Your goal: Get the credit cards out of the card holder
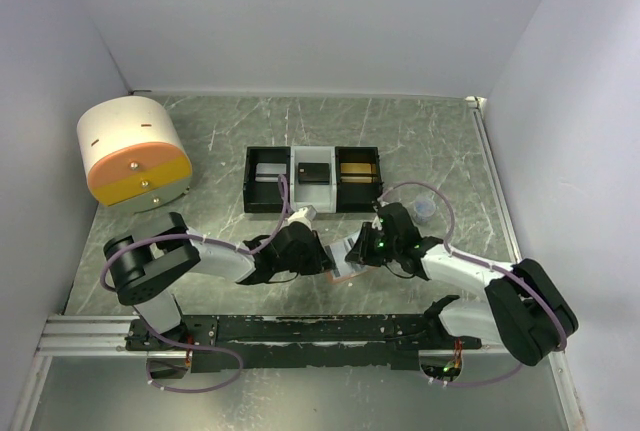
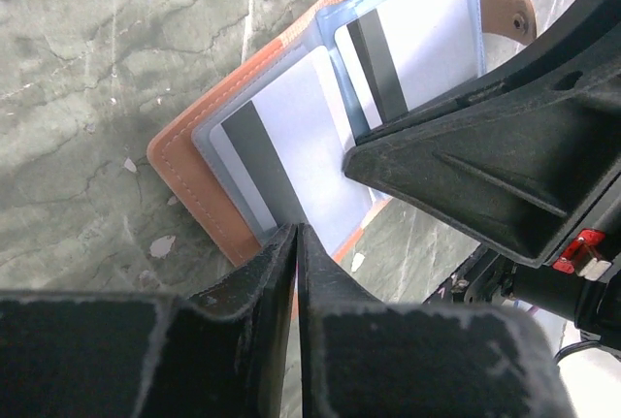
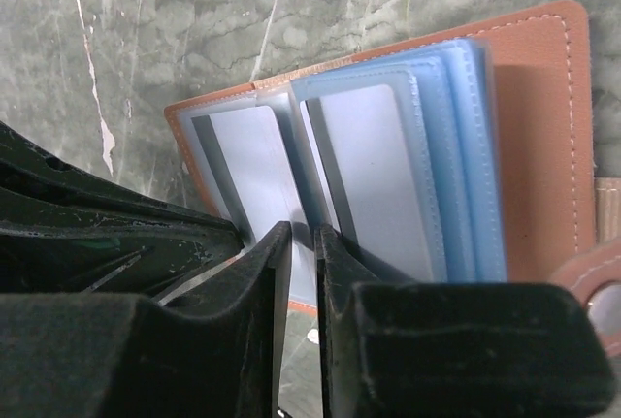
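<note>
The salmon-orange card holder lies open on the table between both arms, with its light blue sleeves fanned out. Two white credit cards with dark stripes sit in the sleeves, shown in the right wrist view as a left one and a right one. My left gripper is shut on the holder's near orange edge. My right gripper pinches a sleeve's lower edge at the fold, its jaws a thin slit apart.
A black-and-white three-compartment tray stands just beyond the arms. An orange-and-white drum-shaped box sits at the far left. A small clear cup rests behind the right arm. The holder's snap tab sticks out sideways.
</note>
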